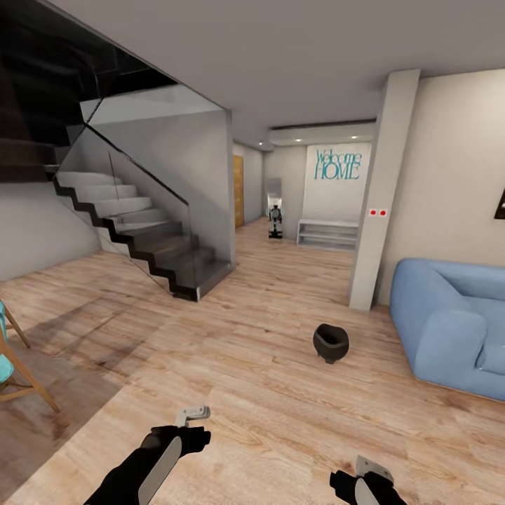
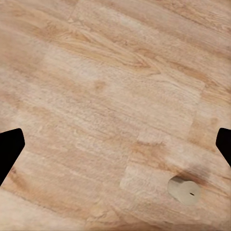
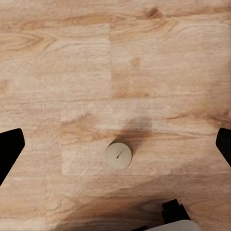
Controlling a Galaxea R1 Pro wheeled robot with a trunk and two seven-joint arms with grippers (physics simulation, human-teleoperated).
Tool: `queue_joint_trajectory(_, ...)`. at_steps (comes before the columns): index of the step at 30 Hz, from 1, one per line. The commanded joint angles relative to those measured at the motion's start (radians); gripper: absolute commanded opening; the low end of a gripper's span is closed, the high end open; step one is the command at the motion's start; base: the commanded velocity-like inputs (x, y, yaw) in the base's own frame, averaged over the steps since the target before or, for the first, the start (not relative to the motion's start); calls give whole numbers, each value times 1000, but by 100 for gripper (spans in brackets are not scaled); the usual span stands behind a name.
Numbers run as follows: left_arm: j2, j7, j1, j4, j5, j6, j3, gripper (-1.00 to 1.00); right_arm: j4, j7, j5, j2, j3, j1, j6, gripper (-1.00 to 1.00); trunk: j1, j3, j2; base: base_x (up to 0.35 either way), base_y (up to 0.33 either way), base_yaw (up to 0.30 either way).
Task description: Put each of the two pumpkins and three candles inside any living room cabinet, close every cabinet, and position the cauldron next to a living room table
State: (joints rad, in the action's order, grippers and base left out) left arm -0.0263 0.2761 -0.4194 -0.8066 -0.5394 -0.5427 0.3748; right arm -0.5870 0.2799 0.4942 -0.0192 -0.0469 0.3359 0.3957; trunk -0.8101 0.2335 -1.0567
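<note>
Here the black cauldron [image 1: 330, 342] sits on the light wood floor [image 1: 231, 365], ahead of the robot and a little to its right, near the blue sofa [image 1: 449, 330] but apart from it. A white pillar [image 1: 382, 196] rises beyond the cauldron, and a staircase [image 1: 133, 231] with a glass side climbs at the left. A wooden chair [image 1: 14, 365] with a turquoise seat stands at the left edge.

Both arms hang low over the floor. The left gripper [image 2: 115, 144] is spread wide, its fingertips [image 2: 10, 147] at the far edges of the left wrist view with nothing between them; a beige candle [image 2: 184, 190] stands upright on the planks below it, off to one side. The right gripper [image 3: 115, 144] is likewise spread wide and empty, and a candle [image 3: 119, 154] stands upright on the floor almost directly beneath it, casting a short shadow.
</note>
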Motion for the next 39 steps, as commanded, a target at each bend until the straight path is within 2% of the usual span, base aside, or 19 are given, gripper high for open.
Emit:
queue_joint_trajectory(1, -1, 10, -1, -2, -11, -2, 5, 100, -2, 8, 9, -1, -5, 0, 3, 100, -4, 5, -8, 0, 0, 22)
queue_joint_trajectory(14, -1, 9, -1, -2, -11, -2, 6, 100, 29, 4, 10, -2, -10, -2, -59, 100, -54, 48, -99, 0, 0, 4)
queue_joint_trajectory(39, -1, 10, -1, -2, -11, 1, 6, 100, 32, 4, 10, -2, -7, -2, -64, 100, -150, 126, -274, 0, 0, 0)
